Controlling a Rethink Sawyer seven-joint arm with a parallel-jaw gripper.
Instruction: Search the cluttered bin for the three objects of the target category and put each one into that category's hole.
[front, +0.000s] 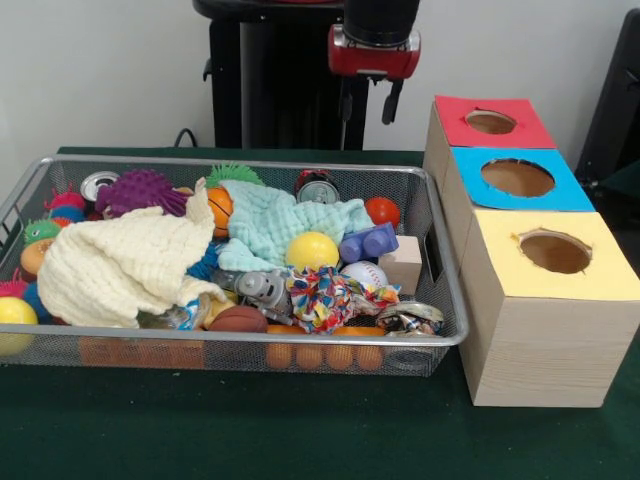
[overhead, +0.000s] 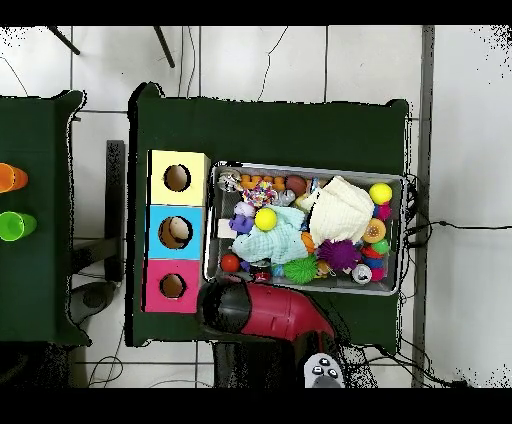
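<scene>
On the green-covered table (front: 300, 430) lies the wire-mesh bin (front: 240, 340), its long side toward the front camera, heaped with toys and cloths. Just beside it, at the picture's right in the front view, stand three wooden boxes in a row, each with a round hole in its coloured top: a yellow-topped box (front: 550, 300) nearest the camera, a blue-topped box (front: 520, 180) behind it, and a red-topped box (front: 490, 122) farthest back.

Inside the bin, a cream muslin cloth (front: 120, 265) covers the left part and a pale mint cloth (front: 285, 225) lies across the middle. A yellow ball (front: 312, 250) rests against the mint cloth, with a blue toy brick (front: 368, 243), a small wooden block (front: 402, 265) and a baseball (front: 364, 275) close by. A multicoloured rope knot (front: 325, 298) lies near the front wall. A purple spiky ball (front: 140, 190) and a green spiky ball (front: 233, 174) sit along the far wall, and an orange-red ball (front: 381, 211) lies near the far right corner.

The gripper (front: 368, 105) hangs above and behind the bin's far rim, apart from all contents; its two dark fingers (front: 391, 102) hang separated with nothing between them. In the overhead view the red arm (overhead: 270, 312) lies below the bin.
</scene>
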